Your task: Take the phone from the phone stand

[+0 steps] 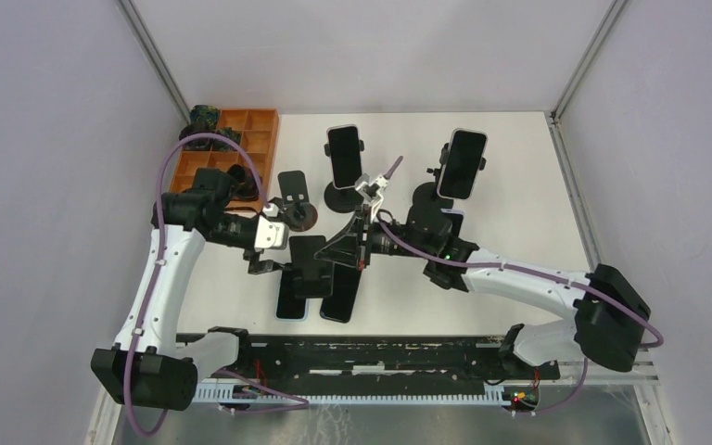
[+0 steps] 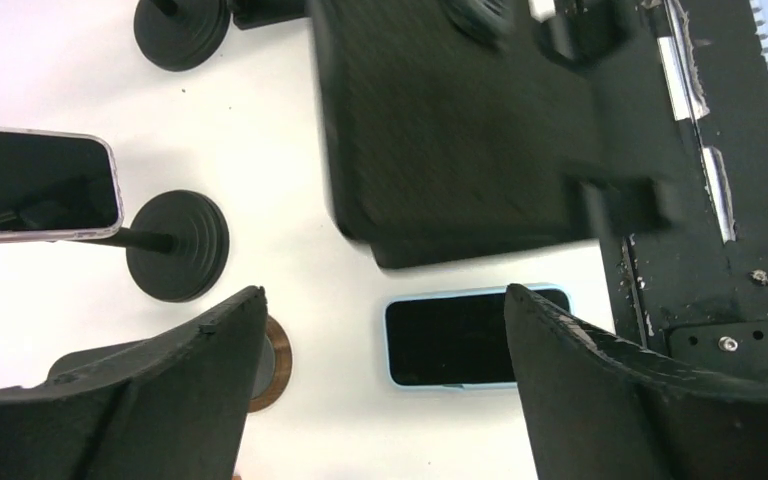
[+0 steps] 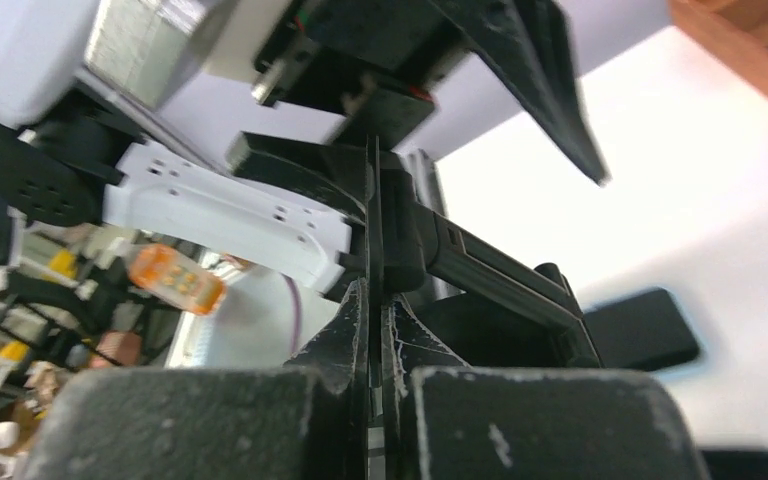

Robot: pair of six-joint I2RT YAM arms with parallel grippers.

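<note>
i am flagging a drop as the main hazard. the right gripper [image 3: 372, 300] is pinching a thin dark slab seen edge-on, its fingers closed to a narrow slit, and i am reading that slab as a phone [image 1: 309, 264] stand. it is a grip on one edge only, so the phone stand could be pivoting or slipping out and landing on a loose phone [image 2: 450, 338] lying flat on the table [image 1: 519, 213] beneath it. i am also noting crowding: the left gripper [image 2: 385, 293] is hanging just beside the held phone stand with its fingers spread wide and nothing between them, so a careless move by either arm is risking a knock. the held phone stand is near another empty one, between the two grippers and above the table, with its right edge in the right gripper's fingers.
</note>
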